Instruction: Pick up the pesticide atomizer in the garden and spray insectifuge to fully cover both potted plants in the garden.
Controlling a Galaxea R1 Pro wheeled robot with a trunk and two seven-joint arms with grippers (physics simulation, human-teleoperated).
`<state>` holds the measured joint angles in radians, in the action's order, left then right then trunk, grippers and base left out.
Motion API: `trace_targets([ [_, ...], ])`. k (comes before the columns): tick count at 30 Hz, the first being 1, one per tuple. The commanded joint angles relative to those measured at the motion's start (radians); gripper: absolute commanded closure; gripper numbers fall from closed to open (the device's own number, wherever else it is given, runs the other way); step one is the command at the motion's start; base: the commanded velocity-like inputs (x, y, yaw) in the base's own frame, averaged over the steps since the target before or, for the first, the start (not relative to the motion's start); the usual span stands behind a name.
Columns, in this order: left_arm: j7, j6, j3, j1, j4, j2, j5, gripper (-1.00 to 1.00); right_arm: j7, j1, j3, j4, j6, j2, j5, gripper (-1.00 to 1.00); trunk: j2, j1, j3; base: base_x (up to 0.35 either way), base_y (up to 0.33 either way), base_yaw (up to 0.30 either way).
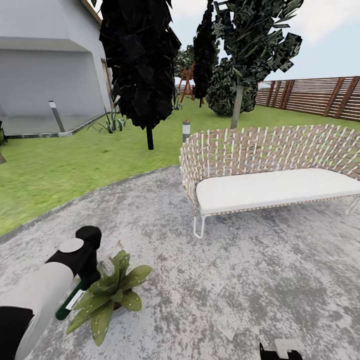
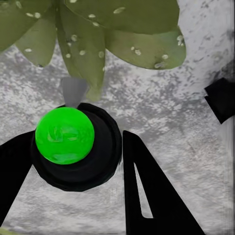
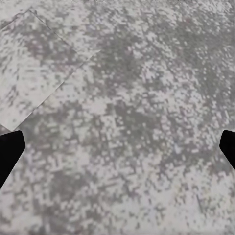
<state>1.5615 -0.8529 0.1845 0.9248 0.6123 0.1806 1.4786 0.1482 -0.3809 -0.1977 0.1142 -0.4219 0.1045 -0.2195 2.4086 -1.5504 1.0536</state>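
My left gripper is shut on the pesticide atomizer, a dark green bottle with a pale label, tilted over a potted plant on the grey stone patio. In the left wrist view the atomizer sits between both black fingers; its round top is bright green, and it points at the plant's leaves, which carry white droplets. The second potted plant is out of view. My right gripper hangs open over bare patio stone, and its tip also shows at the head view's lower edge.
A woven bench with a white cushion stands at the right on the patio. Lawn lies beyond, with dark trees, two grey bollard lamps, an agave, a house and a slatted fence.
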Motion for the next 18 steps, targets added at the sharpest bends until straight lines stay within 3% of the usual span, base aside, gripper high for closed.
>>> trace_targets([
  [1, 0.009, -0.011, 0.005, -0.003, 0.001, -0.001, 0.004, 1.0, 0.004, -0.001, -0.006, -0.001, -0.003, 0.0, -0.011, -1.0, 0.0, 0.0, 0.001, 0.0, 0.0, 0.0],
  [8, 0.009, -0.013, -0.003, -0.007, 0.001, 0.013, 0.0, 1.0, 0.004, -0.001, -0.006, -0.002, -0.003, 0.0, -0.011, -1.0, 0.0, 0.0, 0.001, -0.04, 0.04, 0.0],
  [12, 0.009, -0.014, -0.002, -0.007, 0.0, 0.013, 0.0, 1.0, 0.004, -0.001, -0.006, -0.002, -0.003, 0.0, -0.011, -1.0, 0.0, 0.0, 0.001, -0.202, 0.232, 0.0],
  [18, 0.009, -0.015, -0.002, -0.007, 0.0, 0.008, -0.001, 1.0, 0.004, -0.001, -0.006, -0.002, -0.003, 0.0, -0.011, -1.0, 0.0, 0.0, 0.001, -0.035, 0.324, 0.0],
])
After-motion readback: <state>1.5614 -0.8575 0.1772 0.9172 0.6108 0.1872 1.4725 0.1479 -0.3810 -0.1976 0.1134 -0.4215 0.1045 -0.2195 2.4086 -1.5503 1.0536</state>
